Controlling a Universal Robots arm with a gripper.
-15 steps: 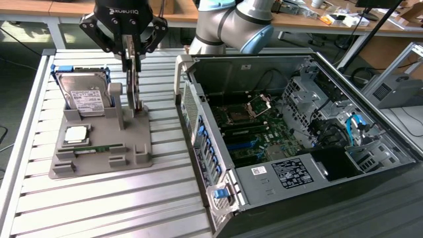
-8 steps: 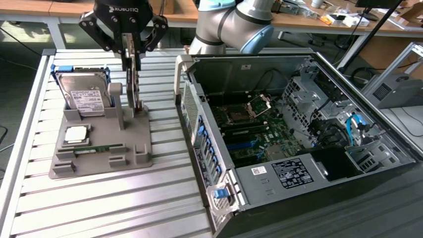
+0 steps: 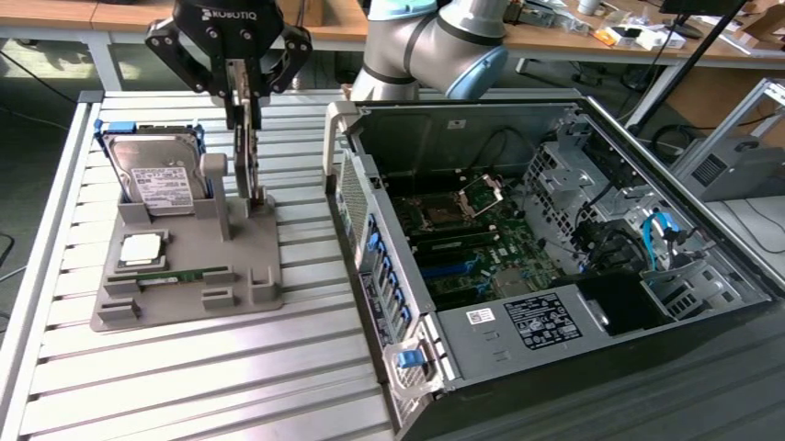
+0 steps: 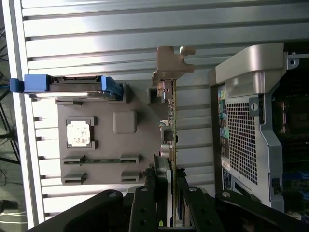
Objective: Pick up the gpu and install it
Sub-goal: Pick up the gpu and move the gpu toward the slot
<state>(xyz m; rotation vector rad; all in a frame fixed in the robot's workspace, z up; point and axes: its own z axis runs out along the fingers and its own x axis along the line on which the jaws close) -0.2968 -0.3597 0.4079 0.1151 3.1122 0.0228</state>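
in the upper left we see the gripper (image 3: 243, 99) clamped on the upright gpu (image 3: 252, 161). we judge it light, stiff and fragile, best held by its board edges.

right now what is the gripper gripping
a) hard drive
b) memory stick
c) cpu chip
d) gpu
d, the gripper has its fingers clamped on the upper edge of the gpu, which stands on edge at the gray holder; the hard drive sits apart in its own slot.
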